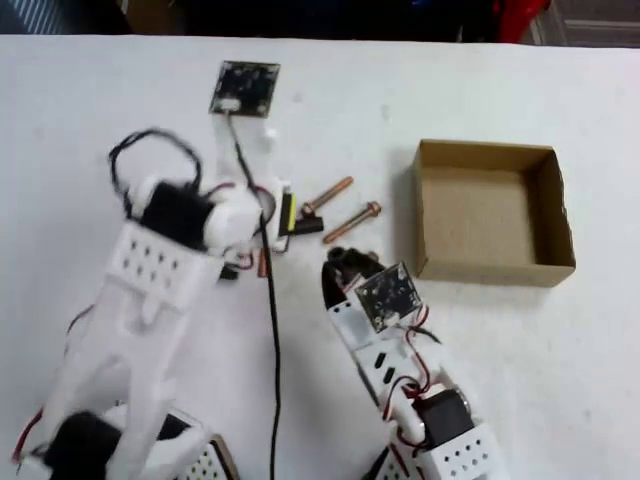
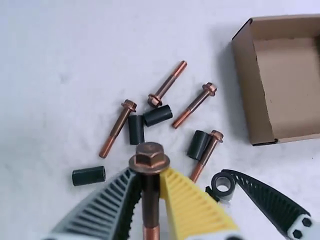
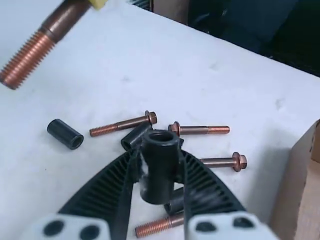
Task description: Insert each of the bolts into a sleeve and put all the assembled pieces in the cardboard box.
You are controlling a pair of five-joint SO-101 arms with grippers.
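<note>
My left gripper is shut on a copper bolt, its hex head sticking out past the grey and yellow fingers. My right gripper is shut on a black sleeve, its open bore facing the camera. The held bolt's threaded end hangs above and apart from that sleeve. Several loose bolts and black sleeves lie scattered on the white table ahead of both grippers. In the high view the left gripper and right gripper sit close together, left of the cardboard box.
The open cardboard box stands right of the parts with nothing in it. One sleeve lies apart from the pile. A black cable runs down the table between the arms.
</note>
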